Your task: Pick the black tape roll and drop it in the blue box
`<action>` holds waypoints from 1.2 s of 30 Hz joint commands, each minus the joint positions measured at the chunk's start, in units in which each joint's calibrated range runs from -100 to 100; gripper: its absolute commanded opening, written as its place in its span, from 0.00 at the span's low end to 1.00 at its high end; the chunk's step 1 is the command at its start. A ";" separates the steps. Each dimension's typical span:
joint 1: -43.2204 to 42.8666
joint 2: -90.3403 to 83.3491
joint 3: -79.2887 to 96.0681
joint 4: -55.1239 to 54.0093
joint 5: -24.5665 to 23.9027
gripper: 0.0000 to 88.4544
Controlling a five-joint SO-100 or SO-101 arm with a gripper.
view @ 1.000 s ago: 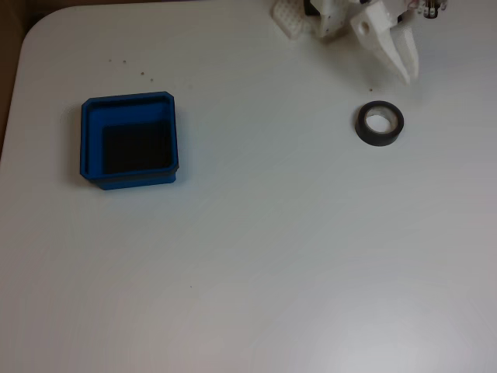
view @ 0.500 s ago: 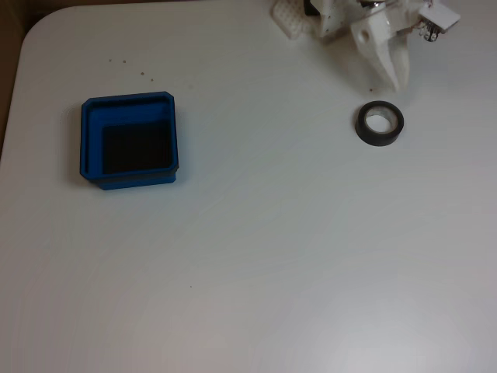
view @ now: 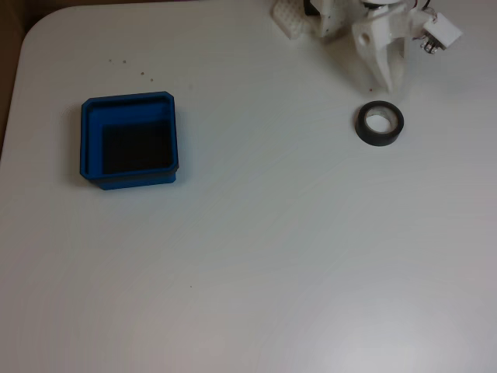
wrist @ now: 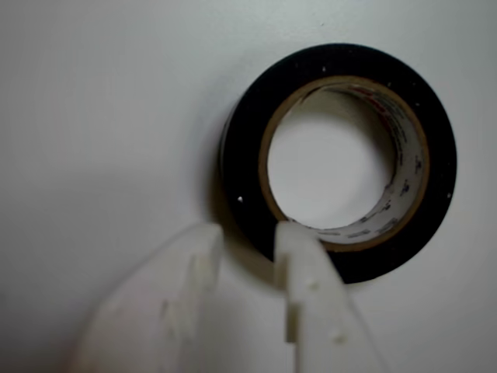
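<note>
black tape roll lies flat on the white table; my claw hangs over its rim, slightly parted, holding nothing. blue box well apart.

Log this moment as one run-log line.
phase: approach | end effector: open, straddling near wall of black tape roll | roll: flat on table, not lifted | blue box: empty

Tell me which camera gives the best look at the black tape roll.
The wrist view: the black tape roll is seen close up, with its pale inner core and printed lining, just beyond the gripper tips. In the fixed view the roll is a small dark ring on the table, just below the gripper.
</note>
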 commanded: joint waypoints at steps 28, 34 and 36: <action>2.35 23.33 -20.33 1.85 0.27 0.25; 4.11 27.34 -20.69 1.61 0.36 0.26; 4.11 27.93 -20.69 1.44 0.36 0.26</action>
